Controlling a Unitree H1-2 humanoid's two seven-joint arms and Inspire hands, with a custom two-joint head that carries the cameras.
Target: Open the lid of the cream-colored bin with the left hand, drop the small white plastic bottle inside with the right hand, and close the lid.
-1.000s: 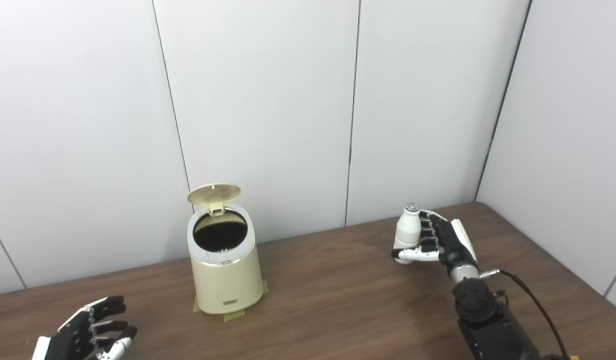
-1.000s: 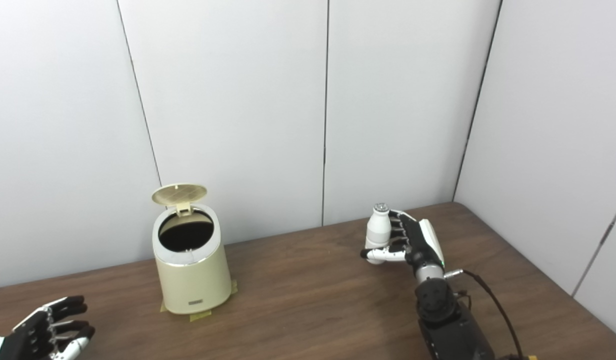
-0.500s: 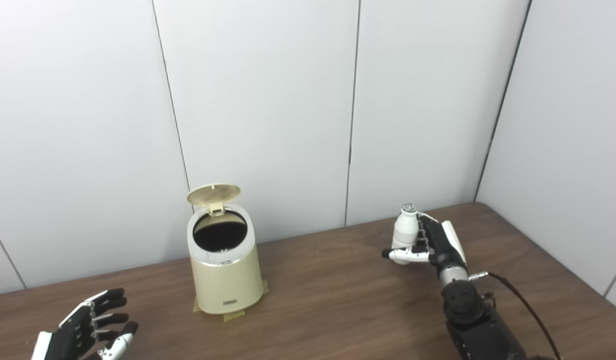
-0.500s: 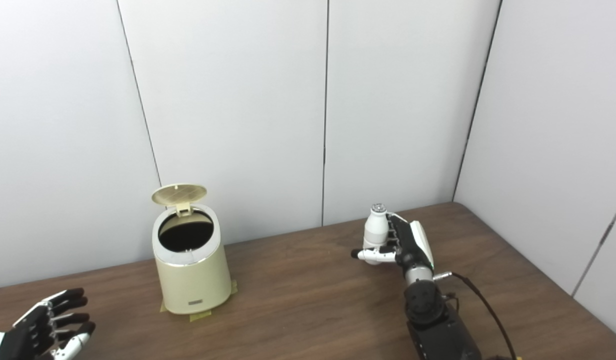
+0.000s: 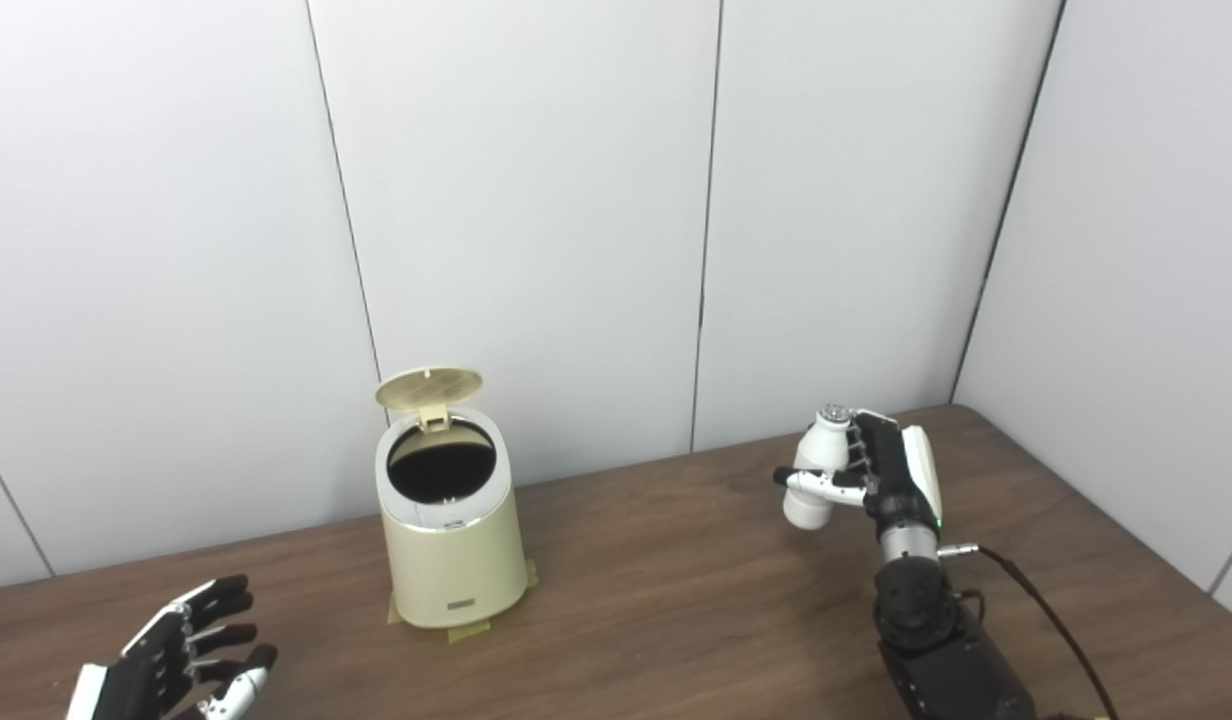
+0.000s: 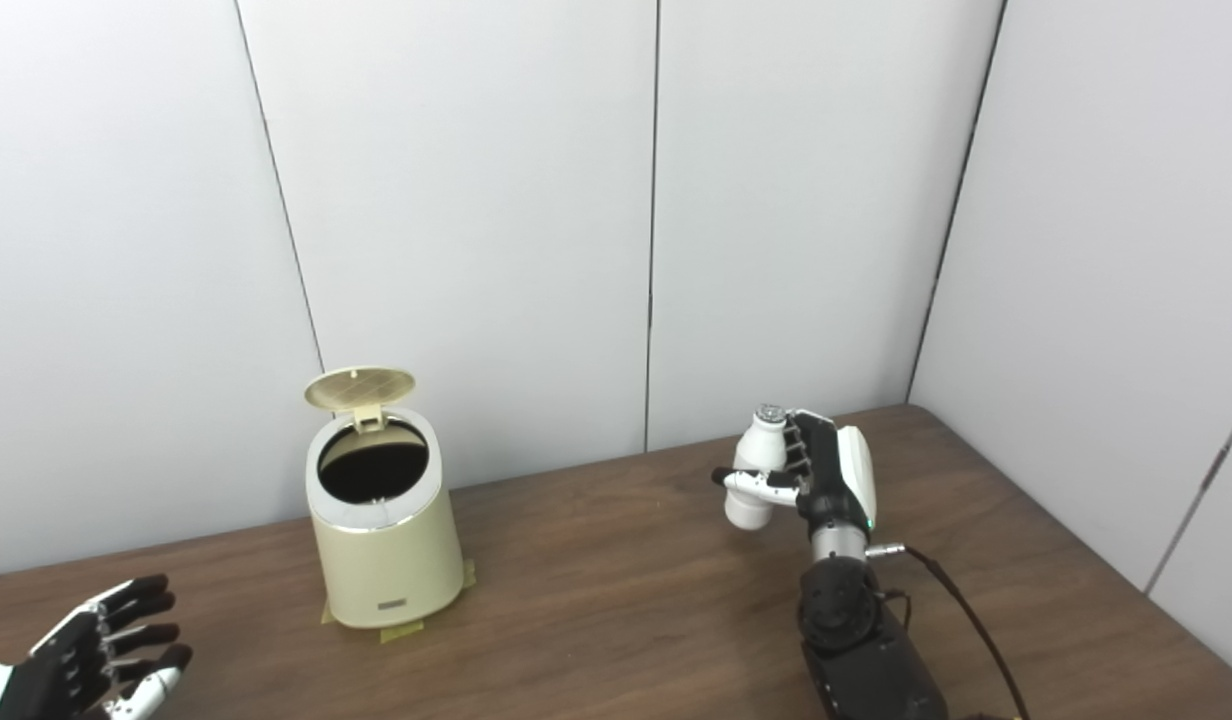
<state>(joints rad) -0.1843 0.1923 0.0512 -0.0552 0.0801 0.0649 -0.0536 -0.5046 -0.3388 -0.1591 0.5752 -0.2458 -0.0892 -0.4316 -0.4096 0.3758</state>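
The cream-colored bin (image 5: 454, 560) stands on the brown table left of centre, and its round lid (image 5: 428, 387) is raised at the back, showing the dark opening. Far to its right, my right hand (image 5: 886, 468) is shut on the small white plastic bottle (image 5: 816, 465), held off the table and slightly tilted, silver cap up. My left hand (image 5: 181, 658) hovers open at the bottom left, fingers spread, holding nothing, well to the left of the bin.
Tape tabs (image 5: 465, 631) show under the bin's base. White wall panels (image 5: 536, 220) stand close behind the table, and a side wall (image 5: 1146, 300) borders its right edge. A black cable (image 5: 1051, 612) trails from my right forearm.
My right hand has lifted the bottle off the table and turned slightly, tilting it. My left hand rose a little. Bin and lid are unchanged.
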